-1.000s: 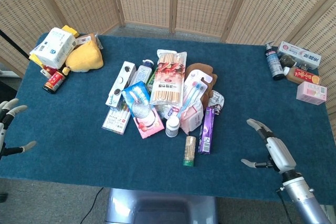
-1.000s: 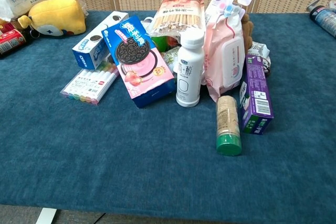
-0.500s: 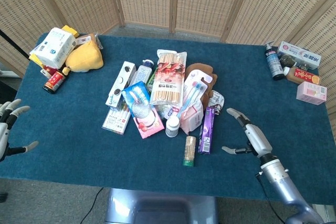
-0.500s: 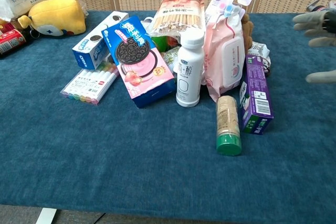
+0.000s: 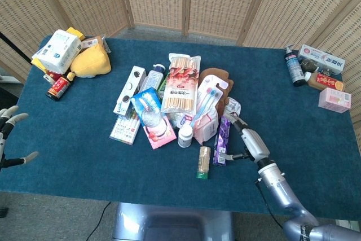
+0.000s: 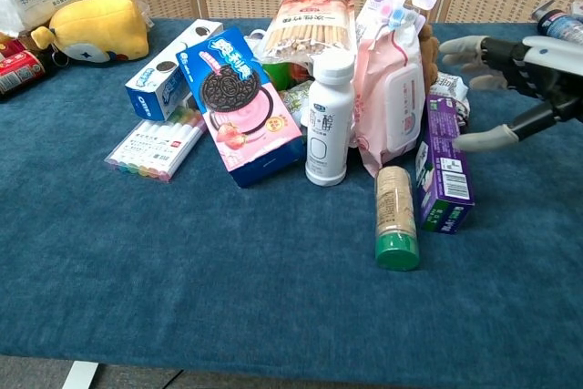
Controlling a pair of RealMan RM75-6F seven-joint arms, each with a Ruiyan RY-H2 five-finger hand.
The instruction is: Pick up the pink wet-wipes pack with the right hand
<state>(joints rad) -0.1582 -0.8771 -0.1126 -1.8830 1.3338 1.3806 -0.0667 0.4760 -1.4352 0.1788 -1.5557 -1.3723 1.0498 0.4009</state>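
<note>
The pink wet-wipes pack (image 5: pixel 206 124) (image 6: pixel 394 108) leans upright in the pile at the table's middle, a toothbrush pack (image 6: pixel 390 8) behind it and a white bottle (image 6: pixel 329 119) to its left. My right hand (image 5: pixel 246 139) (image 6: pixel 519 77) hovers open just right of the purple box (image 5: pixel 222 139) (image 6: pixel 443 165), fingers spread toward the pile, touching nothing. That box lies between the hand and the wipes. My left hand (image 5: pixel 8 137) hangs open off the table's left edge.
The pile also holds a cookie box (image 6: pixel 242 105), chopstick bag (image 5: pixel 181 83), marker set (image 6: pixel 157 145) and a green-capped jar (image 6: pixel 396 219). Bottles and boxes (image 5: pixel 318 74) stand at the far right, a yellow plush (image 5: pixel 91 62) and tissue pack (image 5: pixel 56 50) far left.
My right hand has moved left across the table, from the right front edge to just beside the purple box, staying open. The left hand barely shifted.
</note>
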